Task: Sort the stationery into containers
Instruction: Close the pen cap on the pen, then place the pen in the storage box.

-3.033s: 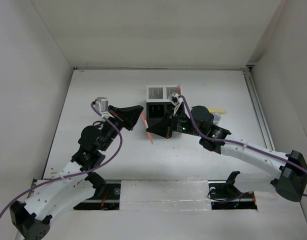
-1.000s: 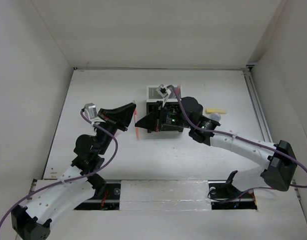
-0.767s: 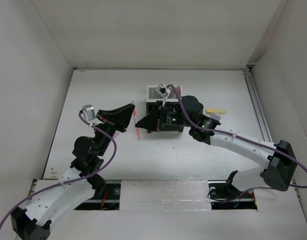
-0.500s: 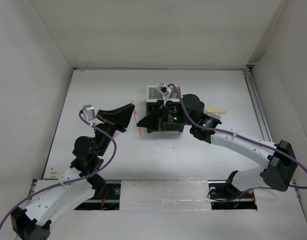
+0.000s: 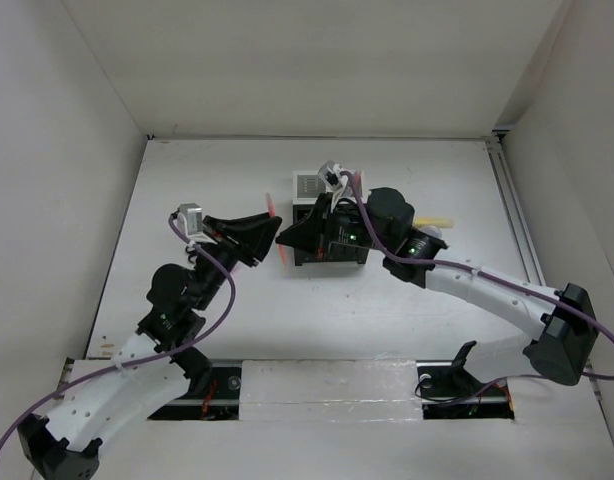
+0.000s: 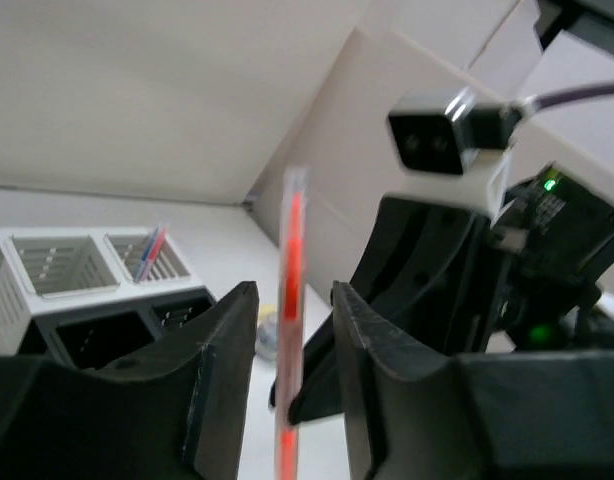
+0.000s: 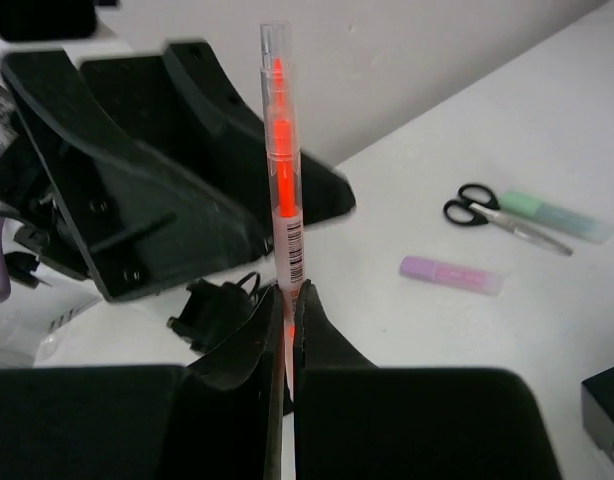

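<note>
Handover in air, mid-surface, on left-edge side of containers (image 5: 308, 185). Holding red-orange pen (image 7: 281, 190) upright in right gripper (image 7: 288, 300), jaws clamped on lower barrel. Straddling it with left gripper (image 6: 290, 292), jaws apart, no contact seen. Probably best: centre barrel, close left fully before releasing right, avoid twisting.

The bins (image 5: 309, 185) sit in the middle of the counter (image 5: 187, 180). The pen (image 7: 284, 200) is just left of them, and a marker (image 5: 437, 218) lies to their right.

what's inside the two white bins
One white bin holds two pens, reddish and bluish. The other white bin shows only mesh, but its bottom is hidden behind its front wall.
</note>
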Motion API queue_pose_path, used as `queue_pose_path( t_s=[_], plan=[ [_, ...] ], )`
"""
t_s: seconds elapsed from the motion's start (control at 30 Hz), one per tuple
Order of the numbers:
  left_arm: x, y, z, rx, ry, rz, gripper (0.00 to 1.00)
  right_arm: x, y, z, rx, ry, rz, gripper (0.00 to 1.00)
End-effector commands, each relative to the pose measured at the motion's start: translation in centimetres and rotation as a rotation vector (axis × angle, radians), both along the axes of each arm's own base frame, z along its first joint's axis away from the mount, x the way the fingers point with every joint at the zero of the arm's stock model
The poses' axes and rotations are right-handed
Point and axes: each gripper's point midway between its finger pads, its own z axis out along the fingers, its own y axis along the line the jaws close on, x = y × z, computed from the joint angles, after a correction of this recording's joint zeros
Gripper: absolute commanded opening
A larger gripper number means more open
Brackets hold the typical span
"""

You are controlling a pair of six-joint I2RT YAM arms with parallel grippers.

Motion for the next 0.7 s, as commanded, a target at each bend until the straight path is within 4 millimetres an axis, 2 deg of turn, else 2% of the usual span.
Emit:
queue_pose_path(
  t_s=[0.0,0.13,0.17,0.23,0.3,0.33,0.37,0.43,0.47,0.53,0.57,0.6,0.63,0.67],
  plan=[
    [-1.4,-0.6,1.2,0.020,-0.013,-0.064,0.39,-0.3,-0.8,6.2,0.139,-0.177,-0.045,0.00],
    [-1.8,-0.2,3.5,0.006,-0.047,-0.060,0.45,-0.6,-0.5,4.4,0.100,-0.155,-0.049,0.00],
    [-2.1,0.0,4.7,-0.008,-0.066,-0.059,0.46,-0.3,-0.5,4.4,0.100,-0.154,-0.063,0.00],
    [-2.5,0.4,5.6,-0.011,-0.084,-0.055,0.51,0.0,-0.6,4.0,0.093,-0.147,-0.081,0.00],
    [-2.9,0.8,6.6,-0.020,-0.096,-0.055,0.66,1.1,-0.9,2.6,0.061,-0.132,-0.146,0.00],
    [-3.0,1.1,6.7,-0.021,-0.089,-0.044,0.94,1.5,-1.0,2.6,0.058,-0.139,-0.169,0.00],
    [-3.1,1.4,6.6,-0.020,-0.082,-0.036,1.00,2.2,-1.3,1.8,0.036,-0.137,-0.207,0.00],
    [-3.5,2.4,7.5,-0.034,-0.081,-0.007,1.00,3.0,-1.4,1.1,0.013,-0.138,-0.230,0.00],
    [-3.2,2.5,7.1,-0.026,-0.063,0.006,1.00,3.3,-1.5,1.1,0.012,-0.137,-0.248,0.00],
    [-3.7,3.5,8.1,-0.033,-0.073,0.031,1.00,5.5,-2.4,0.3,-0.011,-0.135,-0.303,0.00],
    [-3.5,3.6,7.4,-0.012,-0.039,0.046,1.00,6.3,-2.9,0.3,-0.013,-0.134,-0.330,0.00],
    [-3.6,4.0,7.4,-0.003,-0.037,0.058,1.00,7.9,-3.8,-0.3,-0.026,-0.127,-0.377,0.00],
    [-4.0,4.4,7.6,0.004,-0.042,0.062,1.00,8.7,-4.3,0.3,-0.023,-0.142,-0.398,0.00],
    [-3.8,4.6,6.6,0.025,-0.010,0.075,1.00,9.6,-4.7,-0.3,-0.036,-0.135,-0.417,0.00]
  ],
)
